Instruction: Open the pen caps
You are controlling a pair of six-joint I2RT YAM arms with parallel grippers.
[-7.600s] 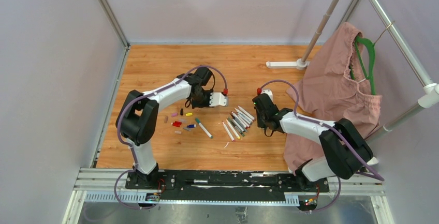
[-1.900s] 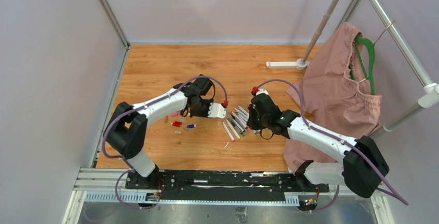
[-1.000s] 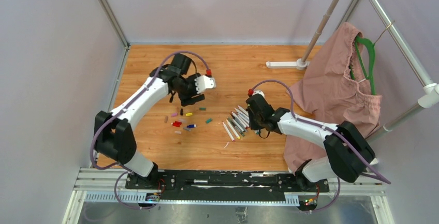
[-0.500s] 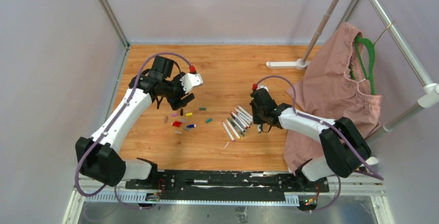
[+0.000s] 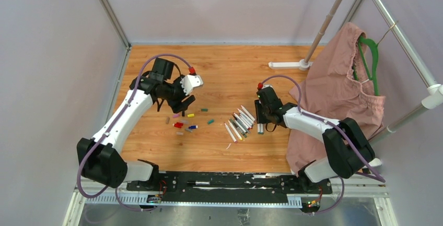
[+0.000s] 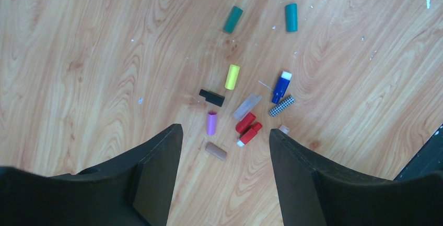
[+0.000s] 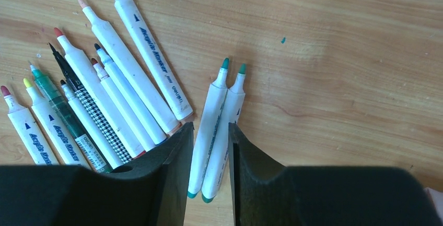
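While pen caps (image 6: 232, 76) lie loose, markers (image 7: 152, 61) reading "Acrylic Marker".

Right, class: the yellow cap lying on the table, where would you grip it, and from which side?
Probably across the middle of the yellow cap, coming straight down. It lies flat on its side with bare table along both long sides; the black cap crowds only one end.

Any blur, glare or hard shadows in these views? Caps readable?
Top external: even light, no glare, only soft shadows; pen caps tiny but distinct. Left wrist: caps crisp, colours clear; dark jaws slightly soft. Right wrist: print on the white markers legible, no motion blur; jaws nearly black, no detail.
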